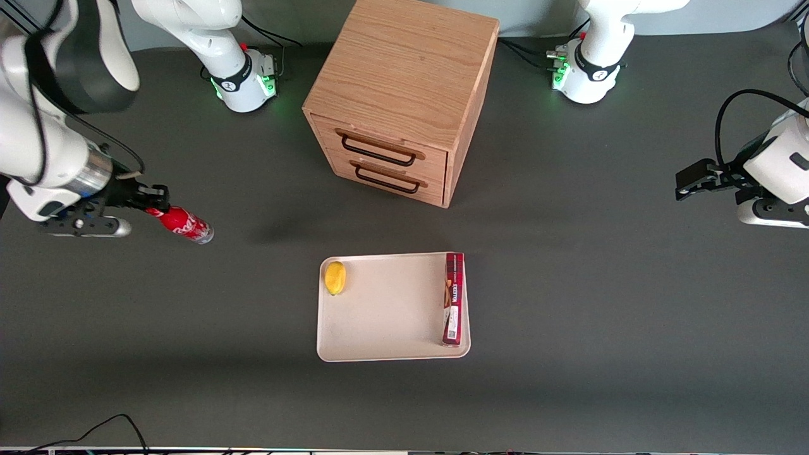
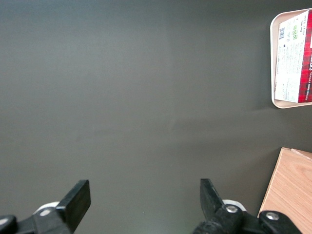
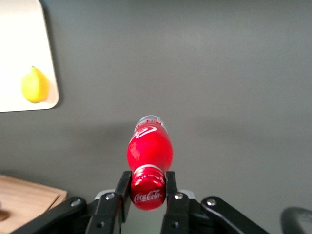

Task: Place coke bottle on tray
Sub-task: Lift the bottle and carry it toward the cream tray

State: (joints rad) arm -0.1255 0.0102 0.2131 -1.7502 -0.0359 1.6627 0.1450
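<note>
Pincer [image 3: 147,191] grips coke bottle [image 1: 183,224] by cap, near tray [image 1: 385,309].

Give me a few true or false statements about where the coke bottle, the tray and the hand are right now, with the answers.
1. The hand is shut on the coke bottle at its cap. True.
2. The bottle is already on the tray. False: it is off the tray, toward the working arm's end of the table.
3. A lemon lies on the tray. True.
4. The red box lies on the table beside the tray. False: it lies on the tray, along one edge.
5. A cabinet drawer is open. False: both drawers are shut.
</note>
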